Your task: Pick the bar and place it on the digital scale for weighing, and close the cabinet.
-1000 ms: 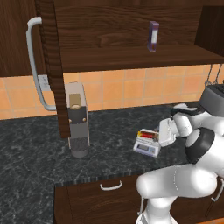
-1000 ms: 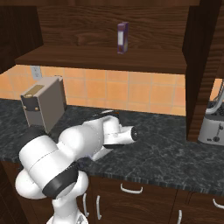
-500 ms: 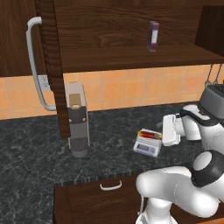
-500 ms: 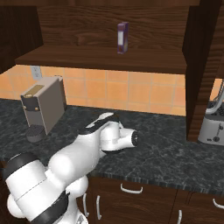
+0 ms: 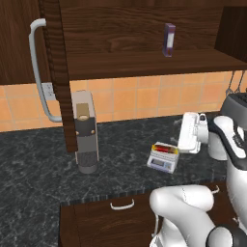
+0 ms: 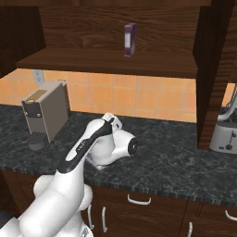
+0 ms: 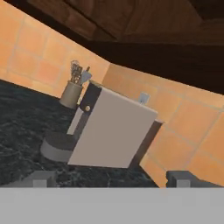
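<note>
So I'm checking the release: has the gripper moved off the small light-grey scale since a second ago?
Yes. The gripper has lifted up and rightward from the scale.

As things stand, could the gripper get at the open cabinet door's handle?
Probably yes: the cabinet door stands open, its handle unobstructed above the counter, though the open gripper sits well right, beside the digital scale.

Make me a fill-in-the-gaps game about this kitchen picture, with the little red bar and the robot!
1. The small flat red wrapped bar lies on top of the light-grey digital ____.
2. The upright purple box stands on the dark-brown wooden ____ inside the cabinet.
3. The dark-brown wood-grain cabinet door with the long light-grey handle is ____.
4. The robot's hand is ____ and holds nothing.

Missing words: scale; shelf; open; open
</note>
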### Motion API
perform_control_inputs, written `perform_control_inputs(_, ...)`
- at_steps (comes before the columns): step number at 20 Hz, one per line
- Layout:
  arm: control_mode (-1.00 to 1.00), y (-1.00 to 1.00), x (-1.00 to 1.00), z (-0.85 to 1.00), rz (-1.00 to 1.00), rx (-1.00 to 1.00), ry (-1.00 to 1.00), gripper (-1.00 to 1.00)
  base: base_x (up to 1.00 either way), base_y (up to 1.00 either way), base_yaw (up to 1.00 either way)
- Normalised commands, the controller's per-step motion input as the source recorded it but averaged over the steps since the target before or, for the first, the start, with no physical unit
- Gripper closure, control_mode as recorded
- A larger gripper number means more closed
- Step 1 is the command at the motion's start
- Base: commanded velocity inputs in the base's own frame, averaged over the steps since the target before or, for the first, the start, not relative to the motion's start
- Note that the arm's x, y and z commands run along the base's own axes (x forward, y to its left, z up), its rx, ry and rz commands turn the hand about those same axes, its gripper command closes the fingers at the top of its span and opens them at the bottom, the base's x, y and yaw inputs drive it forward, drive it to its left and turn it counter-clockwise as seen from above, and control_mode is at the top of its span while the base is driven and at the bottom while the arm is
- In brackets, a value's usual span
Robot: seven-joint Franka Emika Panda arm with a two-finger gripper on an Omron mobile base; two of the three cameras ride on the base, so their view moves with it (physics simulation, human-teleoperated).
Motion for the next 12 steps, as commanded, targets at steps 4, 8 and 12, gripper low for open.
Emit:
perform_control_inputs(4,-1.0,0.27,-0.32,0.26,-0.27,0.07,-0.44,-1.0,0.0,0.0,0.0)
perform_control_inputs(8,-1.0,0.02,-0.14,0.49,-0.21,0.16,-0.32,-1.0,0.0,0.0,0.0)
perform_control_inputs(12,-1.0,-0.14,-0.63,0.85,-0.23,0.01,-0.23,-1.0,0.0,0.0,0.0)
